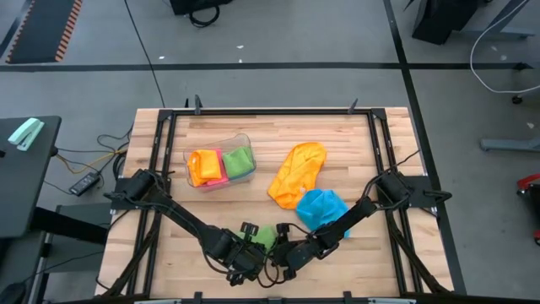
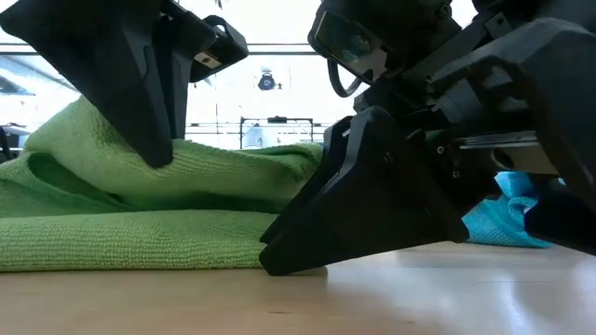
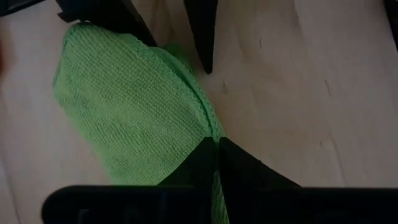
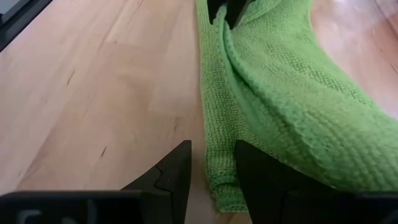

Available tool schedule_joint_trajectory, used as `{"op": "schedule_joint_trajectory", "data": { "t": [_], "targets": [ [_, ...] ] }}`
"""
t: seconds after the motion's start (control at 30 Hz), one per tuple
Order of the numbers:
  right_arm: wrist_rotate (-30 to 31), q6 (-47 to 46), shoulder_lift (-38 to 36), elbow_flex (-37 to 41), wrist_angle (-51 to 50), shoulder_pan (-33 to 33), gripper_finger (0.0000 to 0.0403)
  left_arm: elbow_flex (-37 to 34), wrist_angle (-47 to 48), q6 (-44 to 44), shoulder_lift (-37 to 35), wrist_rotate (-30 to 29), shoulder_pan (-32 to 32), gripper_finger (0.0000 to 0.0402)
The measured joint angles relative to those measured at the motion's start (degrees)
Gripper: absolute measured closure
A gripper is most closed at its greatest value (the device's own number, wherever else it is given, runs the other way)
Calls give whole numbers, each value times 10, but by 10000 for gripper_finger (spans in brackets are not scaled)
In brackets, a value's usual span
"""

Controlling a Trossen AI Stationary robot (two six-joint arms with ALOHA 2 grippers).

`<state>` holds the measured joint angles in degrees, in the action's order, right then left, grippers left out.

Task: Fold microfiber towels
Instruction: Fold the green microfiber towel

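Two grippers meet at the near edge of the table (image 1: 169,245), on both sides of a green towel (image 1: 266,236) that lies there in loose folds. The left gripper (image 3: 217,144) sits low over this towel, and its fingers (image 3: 249,168) are almost together, tips touching over the towel's hem; I cannot tell if they pinch the cloth. The right gripper (image 4: 211,163) is just beside the other edge of the same towel, its fingers (image 4: 171,171) apart with a narrow gap, and a thin folded edge of the green cloth lies in this gap; whether it is held, I cannot tell. In the low view the green towel makes a soft heap on the wood between the dark fingers. A blue towel (image 1: 322,208) lies crumpled near the right arm, touching an orange towel (image 1: 297,173) that is spread toward the middle of the table. A clear tub (image 1: 221,160) stands further back on the left and holds folded towels in orange, pink and green.
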<state>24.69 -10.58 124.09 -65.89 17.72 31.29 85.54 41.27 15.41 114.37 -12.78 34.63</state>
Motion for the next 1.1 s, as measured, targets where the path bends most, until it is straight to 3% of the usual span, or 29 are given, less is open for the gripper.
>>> {"op": "schedule_joint_trajectory", "data": {
  "t": [0.6,0.87,1.1],
  "targets": [
    [1,-2,0,0,-2,0,270,0,-6,9,46,30,3,384],
    [1,0,0,0,-3,0,270,0,-2,22,49,26,1,372],
    [-6,0,-12,2,-23,-1,270,0,-2,24,49,8,1,388]
  ]
}}
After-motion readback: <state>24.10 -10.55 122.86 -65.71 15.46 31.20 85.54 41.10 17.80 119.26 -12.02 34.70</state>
